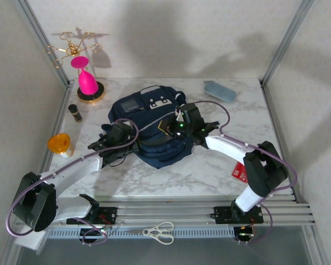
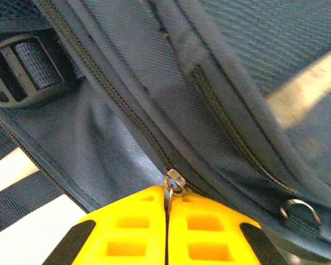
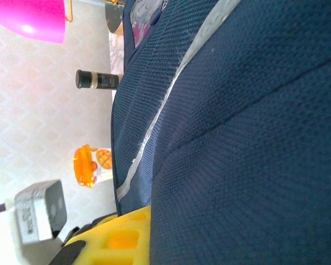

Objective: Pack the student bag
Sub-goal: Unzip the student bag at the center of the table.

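The student bag (image 1: 146, 113) lies flat on the marble table (image 1: 209, 171), under both grippers. The left gripper (image 2: 167, 194) has its yellow fingers pressed together on the bag's metal zipper pull (image 2: 175, 181); a dark buckle (image 2: 25, 69) sits beyond it to the left. The right gripper (image 1: 179, 126) is closed on the bag's fabric, one finger (image 3: 118, 237) showing and the other behind cloth. Beyond that finger stand a dark bottle (image 3: 96, 79) and an orange cup (image 3: 91, 164).

Open marble table (image 1: 254, 118) lies to the right of the student bag (image 1: 146, 110) and in the strip in front of it. A grey-blue case (image 1: 219, 90) sits at the far edge and a red card (image 1: 240, 172) near the front right. The left edge is crowded — pink ornament (image 1: 87, 83), dark bottle (image 1: 74, 112), orange cup (image 1: 60, 144).
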You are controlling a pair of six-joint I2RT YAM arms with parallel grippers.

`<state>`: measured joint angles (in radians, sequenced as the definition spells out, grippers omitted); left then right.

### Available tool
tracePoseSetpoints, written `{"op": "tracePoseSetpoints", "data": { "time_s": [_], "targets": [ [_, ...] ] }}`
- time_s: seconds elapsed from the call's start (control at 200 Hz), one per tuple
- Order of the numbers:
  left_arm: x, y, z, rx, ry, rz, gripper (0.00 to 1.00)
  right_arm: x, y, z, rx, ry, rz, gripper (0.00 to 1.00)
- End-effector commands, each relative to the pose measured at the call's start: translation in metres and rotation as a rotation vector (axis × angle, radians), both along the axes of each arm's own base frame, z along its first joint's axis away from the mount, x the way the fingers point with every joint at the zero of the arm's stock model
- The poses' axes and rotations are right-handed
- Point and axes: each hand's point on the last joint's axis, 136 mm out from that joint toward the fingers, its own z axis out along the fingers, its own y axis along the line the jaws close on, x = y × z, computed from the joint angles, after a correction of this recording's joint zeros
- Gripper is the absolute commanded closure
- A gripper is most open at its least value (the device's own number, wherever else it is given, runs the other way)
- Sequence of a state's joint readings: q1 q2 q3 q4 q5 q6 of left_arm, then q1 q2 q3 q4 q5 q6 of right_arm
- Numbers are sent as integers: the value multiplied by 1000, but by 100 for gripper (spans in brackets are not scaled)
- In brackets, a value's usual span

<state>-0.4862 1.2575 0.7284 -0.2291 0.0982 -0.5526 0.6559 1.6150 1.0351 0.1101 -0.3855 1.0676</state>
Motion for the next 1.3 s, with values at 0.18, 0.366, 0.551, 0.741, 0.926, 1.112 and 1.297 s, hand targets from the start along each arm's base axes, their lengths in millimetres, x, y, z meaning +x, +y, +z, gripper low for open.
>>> {"op": "tracePoseSetpoints", "data": {
  "time_s": [0.18, 0.366, 0.551, 0.741, 0.926, 1.112, 1.297],
  "targets": [
    [14, 66, -17, 178, 29, 191, 100, 10, -23, 12, -79, -102, -41, 100],
    [11, 88, -10, 242, 16, 256, 100, 18, -37, 26, -32, -100, -72, 100],
    [10, 87, -4, 181, -9, 258, 100, 25, -49, 57, 28, -122, -101, 100],
    [17, 94, -7, 193, 3, 273, 100, 28, -50, 61, 17, -135, -83, 100],
    [22, 101, 17, 157, -63, 318, 100, 34, -67, 52, -36, -133, -93, 100],
    [18, 79, 1, 79, -35, 210, 100, 28, -43, 46, -26, -137, -18, 100],
    [27, 107, -3, 180, -24, 340, 100, 27, -36, 43, -61, -147, 2, 100]
  ]
}}
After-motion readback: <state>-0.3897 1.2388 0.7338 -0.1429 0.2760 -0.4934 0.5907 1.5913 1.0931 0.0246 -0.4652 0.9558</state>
